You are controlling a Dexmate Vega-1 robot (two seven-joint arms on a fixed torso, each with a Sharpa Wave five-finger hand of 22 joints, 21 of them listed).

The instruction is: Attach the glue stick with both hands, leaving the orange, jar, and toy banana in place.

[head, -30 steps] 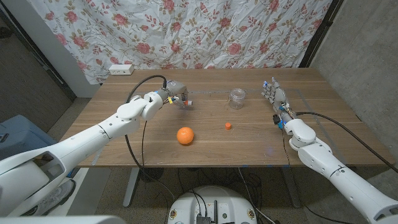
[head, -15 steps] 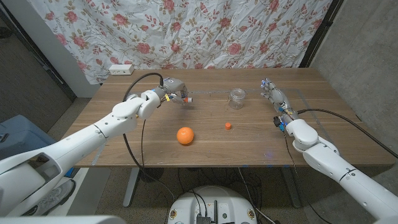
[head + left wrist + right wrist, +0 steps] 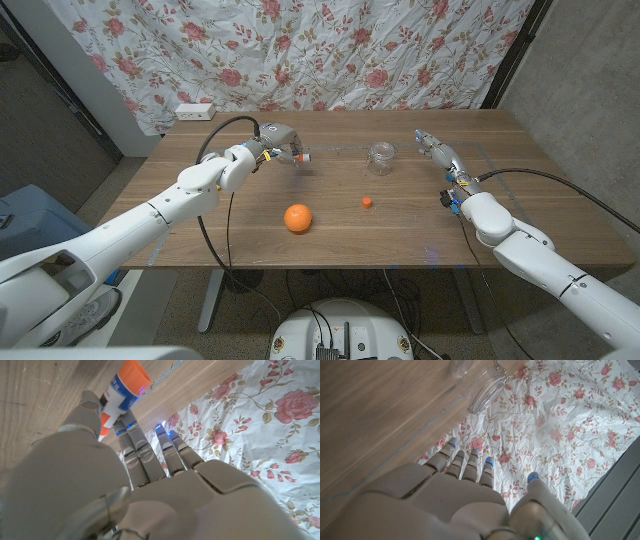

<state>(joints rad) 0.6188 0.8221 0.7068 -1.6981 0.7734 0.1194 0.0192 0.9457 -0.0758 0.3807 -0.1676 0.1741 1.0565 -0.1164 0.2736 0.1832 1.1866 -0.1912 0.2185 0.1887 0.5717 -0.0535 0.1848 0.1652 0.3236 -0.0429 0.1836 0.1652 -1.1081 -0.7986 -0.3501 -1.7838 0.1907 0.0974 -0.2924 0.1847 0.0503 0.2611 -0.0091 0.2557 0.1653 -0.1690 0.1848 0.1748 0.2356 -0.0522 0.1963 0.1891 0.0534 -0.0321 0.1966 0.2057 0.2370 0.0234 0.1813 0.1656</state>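
Left hand (image 3: 272,143) fingers clamp the glue stick (image 3: 120,394) above the worktop (image 3: 400,215); right hand (image 3: 440,152), fingers apart, should probably fetch the small orange cap (image 3: 367,202).

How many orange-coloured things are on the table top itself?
2: the orange near the front middle, and a small orange piece to its right, in front of the jar. The glue stick is held in the left hand, off the table.

a wooden table (image 3: 200,215) carries an orange (image 3: 297,217), a glass jar (image 3: 380,157) and a small orange cap (image 3: 367,202).
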